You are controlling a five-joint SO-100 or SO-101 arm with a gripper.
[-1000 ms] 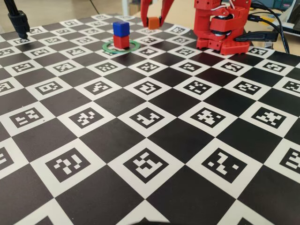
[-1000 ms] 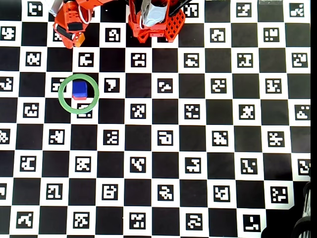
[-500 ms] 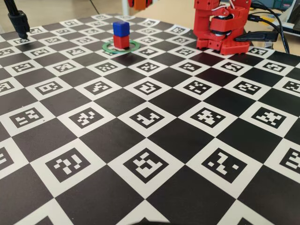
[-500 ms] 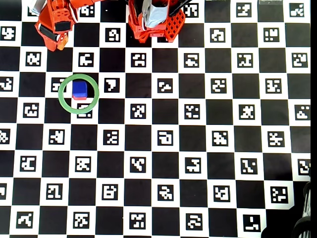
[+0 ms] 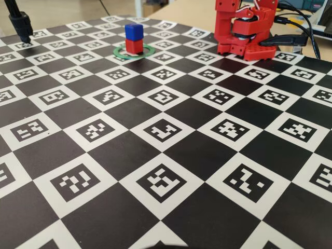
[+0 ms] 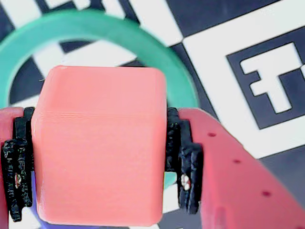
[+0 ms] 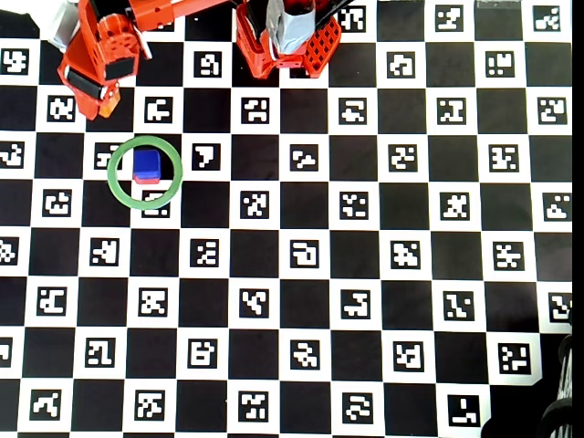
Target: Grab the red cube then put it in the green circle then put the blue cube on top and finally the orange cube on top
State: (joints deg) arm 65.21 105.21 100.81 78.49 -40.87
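Gripper (image 6: 100, 157) clamps orange cube (image 6: 100, 148) square, faces level.

The arm (image 7: 164, 11) is built of bright red printed plastic, blocky and angular. Its base (image 5: 244, 31) is a squat red housing with a dark motor body showing inside and thin white wires above. The gripper (image 6: 100, 157) has red fingers (image 6: 228, 162) dotted with small round holes and lined with rough black pads (image 6: 188, 167). From overhead, a pale grey part tops the base.
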